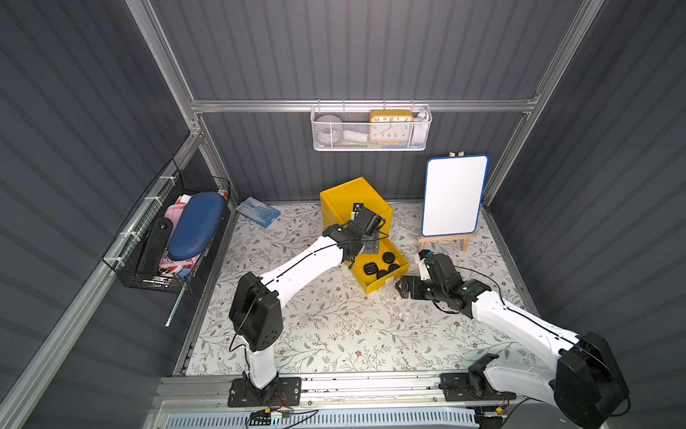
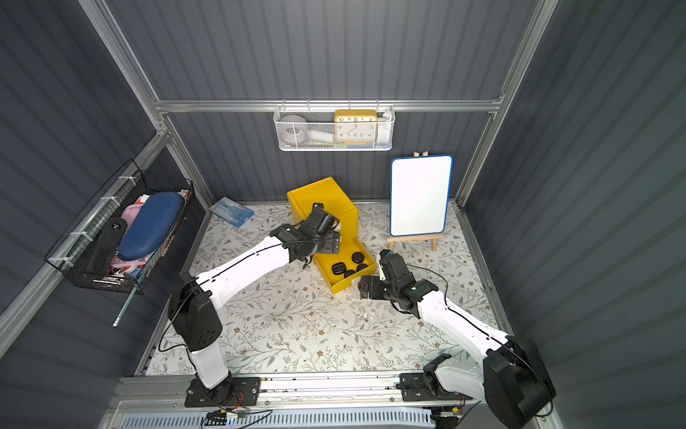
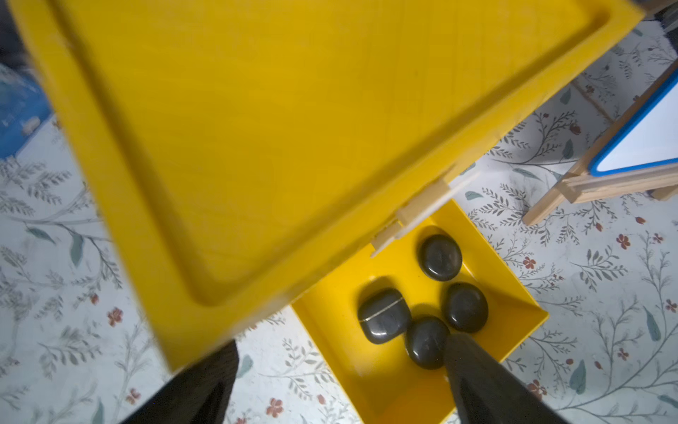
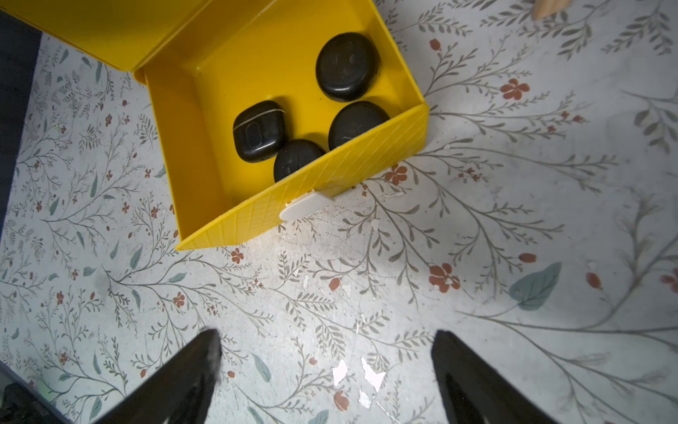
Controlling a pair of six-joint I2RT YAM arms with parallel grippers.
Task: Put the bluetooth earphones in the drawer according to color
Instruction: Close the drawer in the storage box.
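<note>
Bluetooth earphones (image 4: 259, 130), four black cases, lie close together in the pulled-out bottom drawer (image 4: 323, 176) of the yellow cabinet (image 1: 349, 197). Nearest the robot's base, the right gripper (image 4: 326, 336) hovers low over the flowered mat (image 1: 334, 334), just in front of the drawer's white handle tab (image 4: 306, 207), its fingers spread wide with nothing between them. Farther back, the left gripper (image 3: 343, 343) hangs above the drawer beside the cabinet's face, likewise spread and empty. Behind stands a whiteboard (image 1: 454, 195).
</note>
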